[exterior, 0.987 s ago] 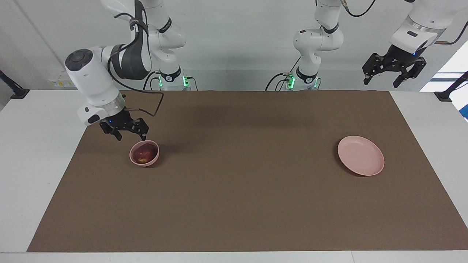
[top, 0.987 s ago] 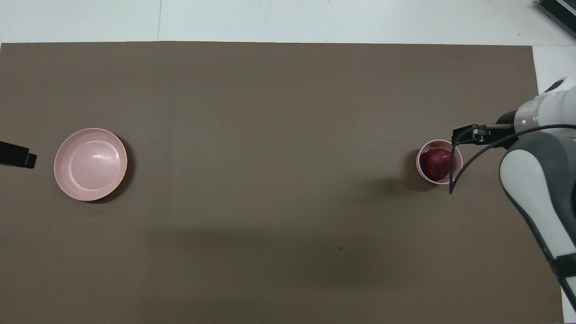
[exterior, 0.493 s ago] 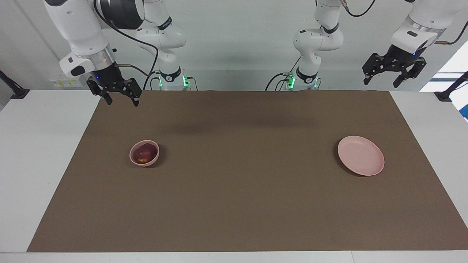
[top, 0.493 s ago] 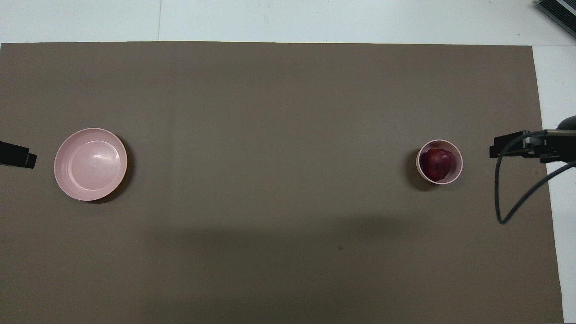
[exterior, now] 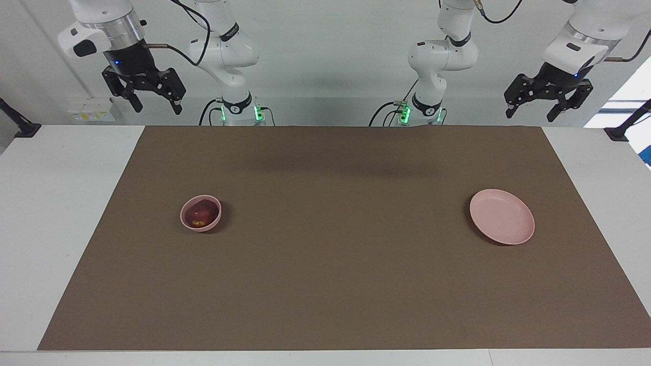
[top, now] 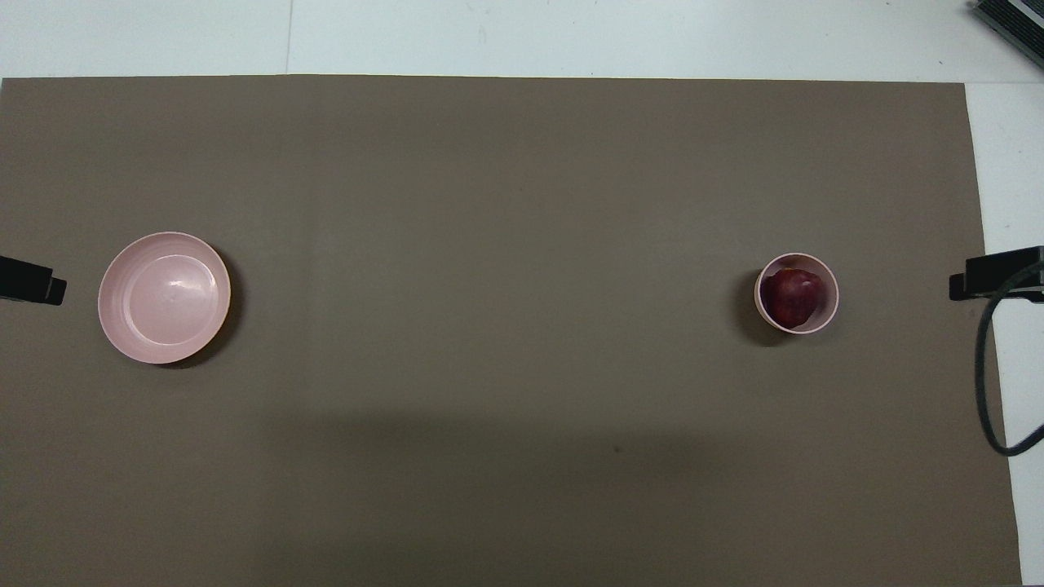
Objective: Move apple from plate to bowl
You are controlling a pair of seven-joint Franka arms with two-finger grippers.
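Already the small, round, dark red apple (exterior: 200, 214) sits inside the deep, matte pale pink bowl (exterior: 189, 223) at centre-left of the facing view, with the flat pink plate (exterior: 502, 223) bare at centre-right. It looks firm, smooth and fairly light, best pinched across its widest part from above. Both the right gripper (exterior: 143, 94), upper left, and the left gripper (exterior: 548, 99), upper right, hang spread and hold nothing.

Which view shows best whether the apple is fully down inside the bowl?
The overhead view: it looks straight into the bowl, with the apple ringed by the rim. The facing view shows the apple slantwise in the bowl, its lower part hidden by the rim.
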